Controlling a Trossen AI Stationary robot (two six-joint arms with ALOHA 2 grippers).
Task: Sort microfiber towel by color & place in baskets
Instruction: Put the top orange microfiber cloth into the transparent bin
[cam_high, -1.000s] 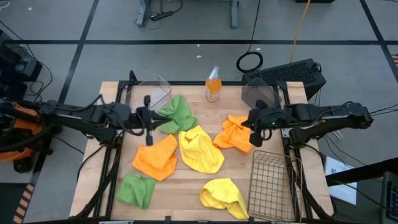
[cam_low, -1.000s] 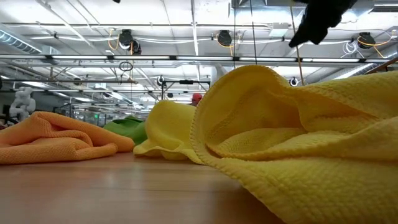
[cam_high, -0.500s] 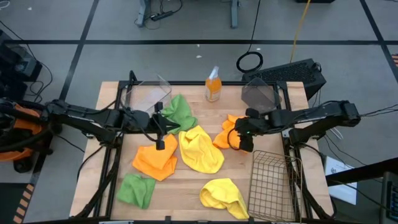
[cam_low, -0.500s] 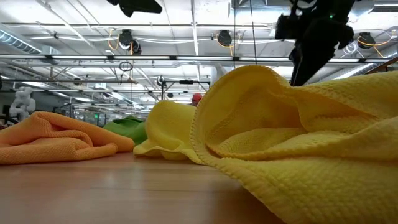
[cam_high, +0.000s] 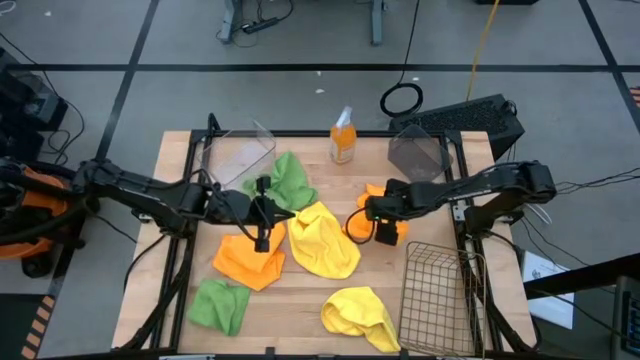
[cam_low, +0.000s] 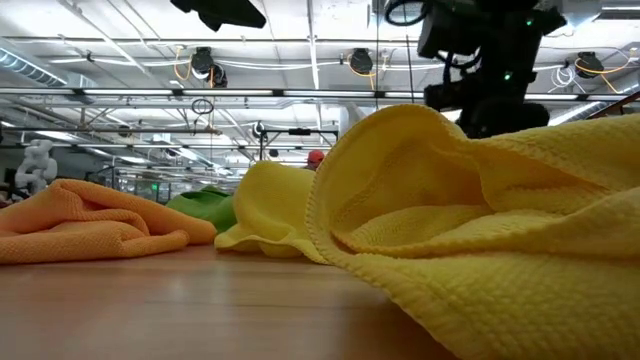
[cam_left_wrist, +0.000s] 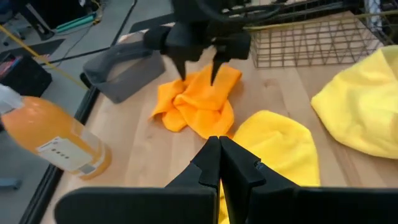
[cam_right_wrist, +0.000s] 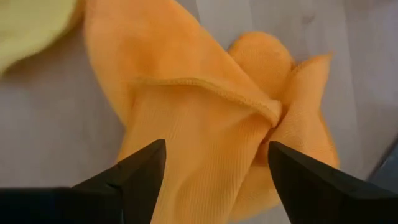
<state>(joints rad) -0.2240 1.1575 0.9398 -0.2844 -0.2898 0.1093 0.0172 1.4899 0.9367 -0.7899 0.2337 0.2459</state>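
R claw (cam_high: 374, 228) over crumpled orange towel (cam_high: 384, 205)

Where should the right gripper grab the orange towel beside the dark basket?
Probably the raised fold ridge across the orange towel, taken from straight above. The right gripper hangs open over it with its fingers either side, and the bunched crease stands proud of the table.

No legible text, brand or number; the label on the orange spray bottle (cam_left_wrist: 59, 144) shows only unreadable marks.
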